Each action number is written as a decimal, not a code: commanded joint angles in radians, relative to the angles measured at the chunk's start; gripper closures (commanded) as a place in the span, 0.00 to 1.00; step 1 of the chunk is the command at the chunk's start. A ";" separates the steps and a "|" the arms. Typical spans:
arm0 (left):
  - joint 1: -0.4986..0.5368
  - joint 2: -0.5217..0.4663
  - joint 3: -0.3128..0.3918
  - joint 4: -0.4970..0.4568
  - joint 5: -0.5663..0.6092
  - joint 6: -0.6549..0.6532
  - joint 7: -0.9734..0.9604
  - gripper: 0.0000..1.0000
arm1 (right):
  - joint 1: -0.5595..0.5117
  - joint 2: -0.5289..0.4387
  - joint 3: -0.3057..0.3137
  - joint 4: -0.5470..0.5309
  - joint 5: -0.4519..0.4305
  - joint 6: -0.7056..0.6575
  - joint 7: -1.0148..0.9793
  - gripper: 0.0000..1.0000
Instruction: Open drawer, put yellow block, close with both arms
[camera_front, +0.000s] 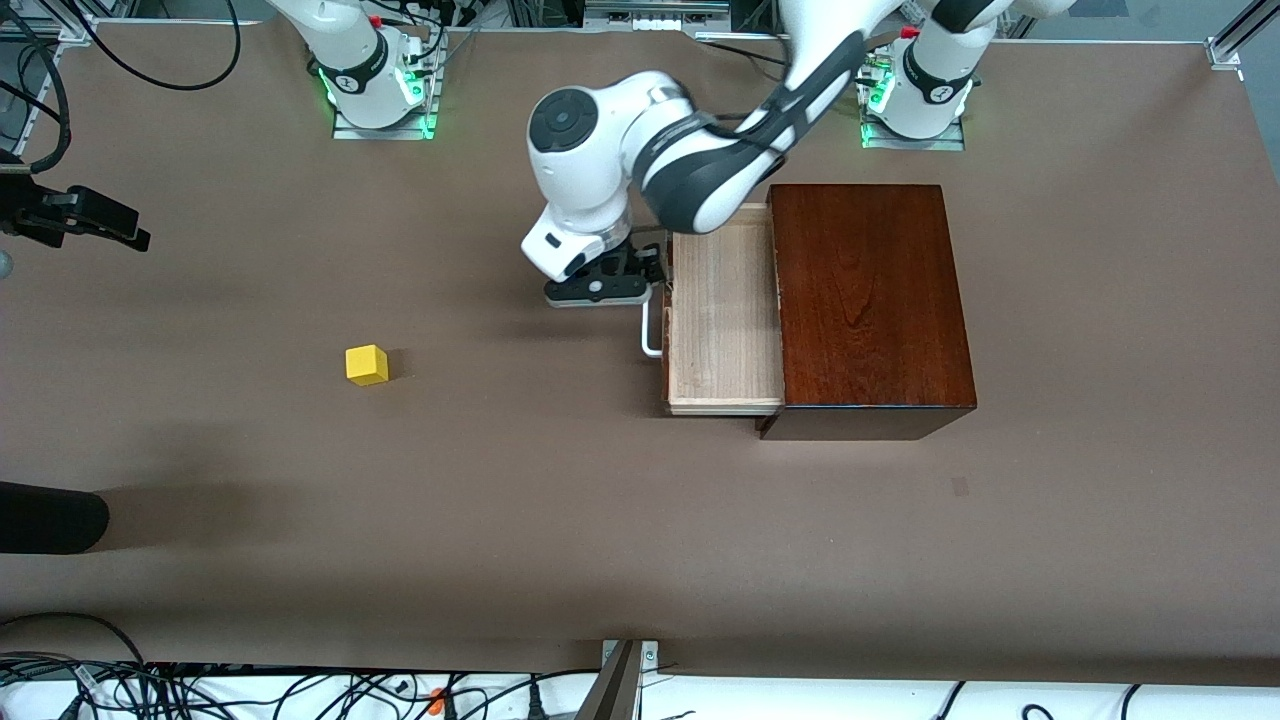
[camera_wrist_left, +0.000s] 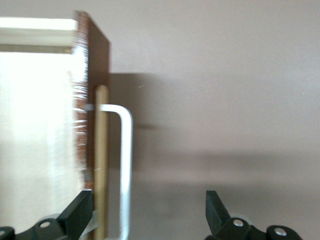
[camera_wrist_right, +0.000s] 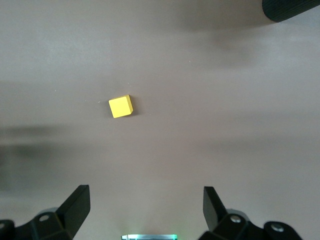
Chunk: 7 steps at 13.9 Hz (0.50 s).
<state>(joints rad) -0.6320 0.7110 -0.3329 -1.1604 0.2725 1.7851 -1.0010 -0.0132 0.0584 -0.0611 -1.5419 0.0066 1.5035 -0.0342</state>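
Observation:
The drawer (camera_front: 725, 310) stands pulled out of the dark mahogany box (camera_front: 870, 300), and its pale tray is empty. Its white handle (camera_front: 651, 335) faces the right arm's end of the table. My left gripper (camera_front: 625, 275) is open over the handle's end nearer the robots' bases. In the left wrist view the handle (camera_wrist_left: 127, 150) runs between the fingers of my left gripper (camera_wrist_left: 147, 212), close to one finger (camera_wrist_left: 75, 215) and ungripped. The yellow block (camera_front: 367, 364) lies on the table toward the right arm's end. My right gripper (camera_wrist_right: 145, 207) is open and empty high above the block (camera_wrist_right: 120, 106).
A black rounded object (camera_front: 50, 520) pokes in at the right arm's end of the table and shows in the right wrist view (camera_wrist_right: 292, 7). A black device (camera_front: 75, 215) hangs over that same end. Cables run along the table edges. Brown table (camera_front: 520, 500) surrounds the block.

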 joint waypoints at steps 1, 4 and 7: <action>0.090 -0.152 -0.008 -0.113 -0.062 -0.048 0.067 0.00 | -0.008 -0.009 0.007 -0.007 0.004 -0.005 0.007 0.00; 0.181 -0.252 -0.008 -0.166 -0.076 -0.068 0.068 0.00 | -0.008 -0.009 0.007 -0.007 0.004 -0.005 0.007 0.00; 0.241 -0.301 -0.006 -0.170 -0.087 -0.099 0.068 0.00 | -0.008 -0.009 0.007 -0.007 0.004 -0.005 0.007 0.00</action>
<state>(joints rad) -0.4296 0.4778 -0.3325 -1.2650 0.2157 1.6935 -0.9478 -0.0132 0.0584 -0.0611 -1.5419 0.0066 1.5035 -0.0343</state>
